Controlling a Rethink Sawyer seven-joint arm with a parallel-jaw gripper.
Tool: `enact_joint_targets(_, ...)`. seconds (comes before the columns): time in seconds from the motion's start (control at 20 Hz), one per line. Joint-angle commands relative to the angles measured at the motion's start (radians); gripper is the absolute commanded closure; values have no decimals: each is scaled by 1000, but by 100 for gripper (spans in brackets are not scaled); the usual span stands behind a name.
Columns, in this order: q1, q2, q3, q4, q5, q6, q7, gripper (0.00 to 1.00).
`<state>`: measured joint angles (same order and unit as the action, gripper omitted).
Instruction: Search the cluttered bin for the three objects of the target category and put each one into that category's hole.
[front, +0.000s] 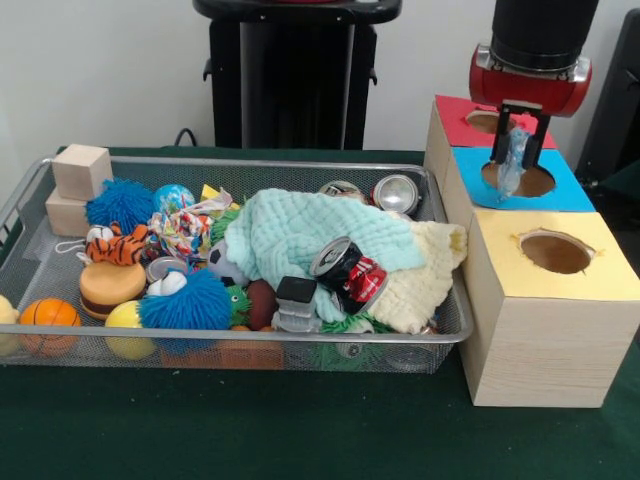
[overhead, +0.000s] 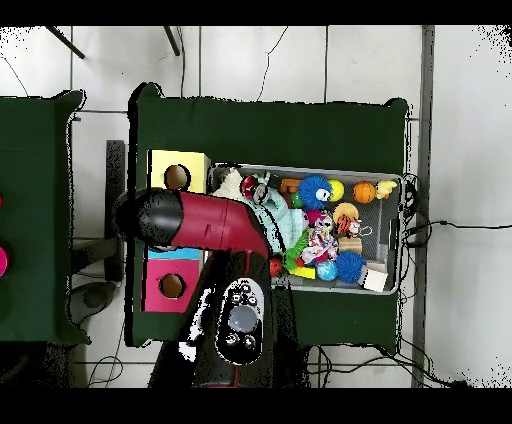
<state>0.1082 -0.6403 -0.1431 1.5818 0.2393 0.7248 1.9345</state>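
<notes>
Front view: the gripper (front: 517, 135) is hanging over the blue box's hole (front: 520, 180), jaws pinching a pale crumpled wrapper (front: 514, 160) dangling into the opening. Overhead view: the arm (overhead: 205, 225) is covering that box, beside the bin (overhead: 400, 215).

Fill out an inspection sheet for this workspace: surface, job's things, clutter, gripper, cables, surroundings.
Surface: green cloth table.
Job's things: wire bin heaped with toys, crushed cans and cloths; three boxes with holes, topped red, blue and yellow.
Clutter: two wooden blocks in the bin's corner.
Gripper: gripper above the blue box's hole, shut on a pale blue item.
Cables: black cable behind the bin.
Surroundings: black pedestal, white wall.
</notes>
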Motion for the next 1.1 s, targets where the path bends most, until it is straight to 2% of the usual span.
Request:
enact_joint_targets(0.05, 17, 38, 8, 157, 10, -166, 251, 100)
enact_joint_targets(0.2, 5, 49, 17, 175, 15, -206, 231, 100)
enact_joint_targets(0.45, -33, 38, 39, 193, 16, -210, 181, 100)
enact_joint_targets(1.1, -62, 20, 68, 245, 7, -242, 138, 100)
